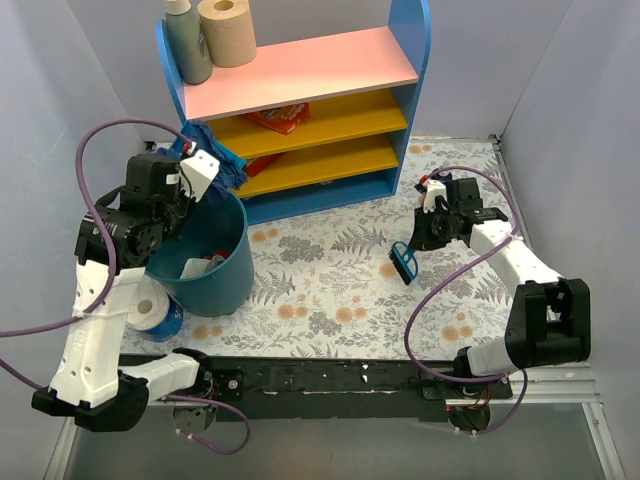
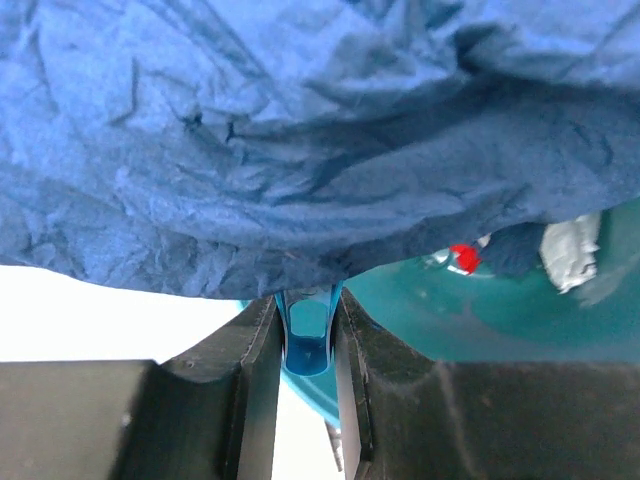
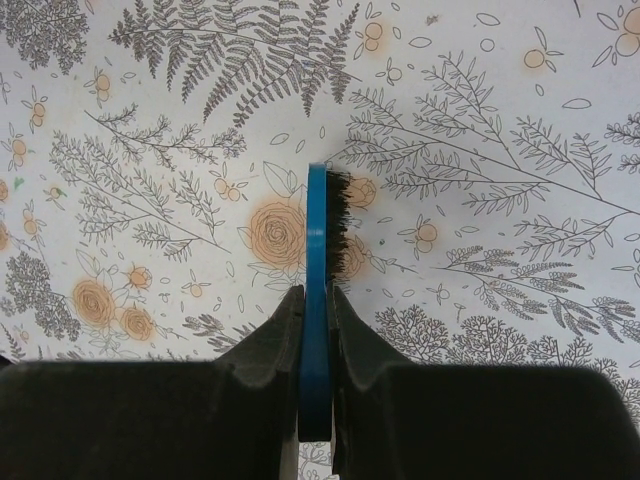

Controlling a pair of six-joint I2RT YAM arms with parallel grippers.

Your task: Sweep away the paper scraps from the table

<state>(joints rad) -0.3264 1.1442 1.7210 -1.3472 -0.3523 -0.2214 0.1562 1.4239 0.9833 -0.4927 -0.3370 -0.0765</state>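
Note:
My left gripper [image 1: 212, 186] [image 2: 308, 312] is raised over a teal bin [image 1: 232, 280] [image 2: 520, 320], shut on the blue plastic dustpan handle [image 2: 306, 340]. A large crumpled dark blue paper [image 1: 218, 158] [image 2: 300, 140] lies against the pan and hides most of it. Inside the bin lie paper scraps: red [image 2: 460, 258], grey-white [image 2: 570, 250] and white [image 1: 196, 267]. My right gripper [image 1: 422, 240] [image 3: 318, 300] is shut on the blue hand brush [image 1: 403, 264] [image 3: 318, 230], bristles just above the fern-printed table [image 1: 330, 300] [image 3: 150, 150]. No scraps show on the cloth.
The pink, yellow and blue shelf unit [image 1: 300, 110] stands at the back, with a bottle [image 1: 188, 40] and a paper roll [image 1: 228, 30] on top. A white roll [image 1: 148, 310] sits left of the bin. A black rail [image 1: 330, 380] runs along the front edge.

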